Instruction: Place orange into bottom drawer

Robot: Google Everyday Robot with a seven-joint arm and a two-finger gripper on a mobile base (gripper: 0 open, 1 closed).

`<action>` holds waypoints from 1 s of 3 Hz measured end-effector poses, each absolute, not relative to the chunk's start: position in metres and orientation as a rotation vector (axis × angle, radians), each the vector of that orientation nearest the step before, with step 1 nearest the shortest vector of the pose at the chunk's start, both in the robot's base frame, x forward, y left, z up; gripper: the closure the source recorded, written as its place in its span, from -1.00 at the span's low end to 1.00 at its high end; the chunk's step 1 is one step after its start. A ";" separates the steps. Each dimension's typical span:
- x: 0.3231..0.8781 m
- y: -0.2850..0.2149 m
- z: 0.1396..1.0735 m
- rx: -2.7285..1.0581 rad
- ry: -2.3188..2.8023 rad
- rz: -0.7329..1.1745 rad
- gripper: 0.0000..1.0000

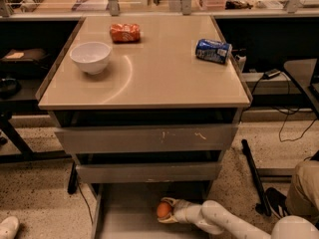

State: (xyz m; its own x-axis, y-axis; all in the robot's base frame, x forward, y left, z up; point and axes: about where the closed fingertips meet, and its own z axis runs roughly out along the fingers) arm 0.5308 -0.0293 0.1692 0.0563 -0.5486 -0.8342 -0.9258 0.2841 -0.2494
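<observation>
Three drawers front the desk (164, 76), and the bottom drawer (124, 215), the lowest, stands open with its flat grey floor showing. Low over that floor the tool (166, 211) reaches in from the right, its two fingers parting around the orange (162, 209). I judge the fruit light, firm and smooth-skinned, likely to roll once freed, so a hold across its widest middle suits it.
</observation>
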 end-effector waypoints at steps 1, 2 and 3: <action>0.531 -0.029 0.169 -1.383 1.614 0.504 -0.33; 0.531 -0.029 0.169 -1.383 1.614 0.504 -0.79; 0.531 -0.029 0.169 -1.383 1.613 0.504 -1.00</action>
State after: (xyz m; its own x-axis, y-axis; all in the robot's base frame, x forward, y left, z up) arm 0.5308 -0.0292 0.1692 0.0563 -0.5485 -0.8342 -0.9258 0.2841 -0.2493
